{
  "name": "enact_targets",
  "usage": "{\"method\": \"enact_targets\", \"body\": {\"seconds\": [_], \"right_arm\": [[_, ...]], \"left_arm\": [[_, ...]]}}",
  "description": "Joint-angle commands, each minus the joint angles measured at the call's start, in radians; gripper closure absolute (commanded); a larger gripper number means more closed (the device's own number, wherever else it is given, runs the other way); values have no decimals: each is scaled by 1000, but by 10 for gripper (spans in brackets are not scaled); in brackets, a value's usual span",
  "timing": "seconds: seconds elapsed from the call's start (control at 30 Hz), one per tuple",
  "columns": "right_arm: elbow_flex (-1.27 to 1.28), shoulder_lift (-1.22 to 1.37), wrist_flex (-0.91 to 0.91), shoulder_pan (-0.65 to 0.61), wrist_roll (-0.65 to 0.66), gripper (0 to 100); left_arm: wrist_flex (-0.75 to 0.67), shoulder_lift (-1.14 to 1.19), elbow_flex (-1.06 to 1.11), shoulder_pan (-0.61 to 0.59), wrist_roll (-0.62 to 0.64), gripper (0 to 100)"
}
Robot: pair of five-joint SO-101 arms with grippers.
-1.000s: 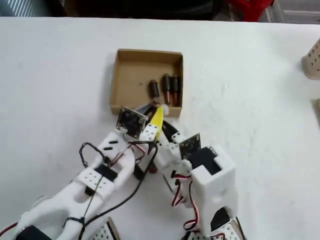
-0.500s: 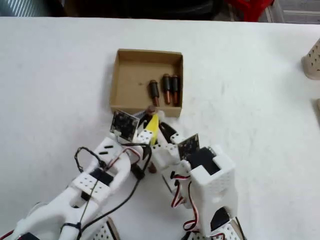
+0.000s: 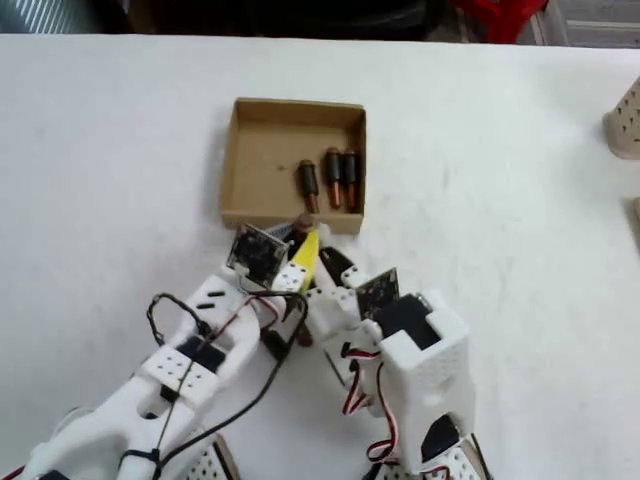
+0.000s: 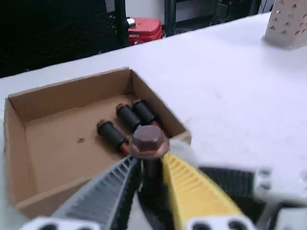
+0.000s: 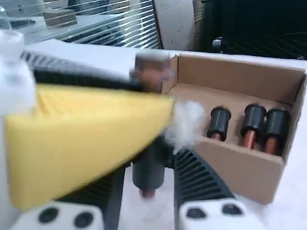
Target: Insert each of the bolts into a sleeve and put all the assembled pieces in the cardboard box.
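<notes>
A white table [image 3: 500,150] holds an open cardboard box [image 3: 262,150]. Three assembled pieces [image 3: 331,180] lie side by side on the box floor, close to its right wall.

Just outside the box's near wall, your two claws meet above the table. Your left gripper [image 4: 149,165], with one grey and one yellow finger, is clamped on the shank of a bolt [image 4: 150,141] just under its hexagonal head, which points up. Your right gripper [image 5: 149,160] has its black fingers close on either side of a dark sleeve [image 5: 147,177] and appears to grip it. The bolt's coppery tip pokes out below the sleeve, so the bolt looks pushed right through.

Judging from this, three pieces are finished and boxed. A fourth looks joined but sits outside the box, and what remains for it is carrying it over the wall and letting go
</notes>
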Motion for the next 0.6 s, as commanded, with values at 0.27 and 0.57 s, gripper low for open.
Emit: {"method": "enact_targets", "body": {"seconds": [0.27,0.57], "right_arm": [[0,-8,-27,-5,9,982],[0,-8,-27,-5,9,982]], "left_arm": [[118,-15,-6,-50,-5,736],[109,-16,-11,-73,2,735]]}}
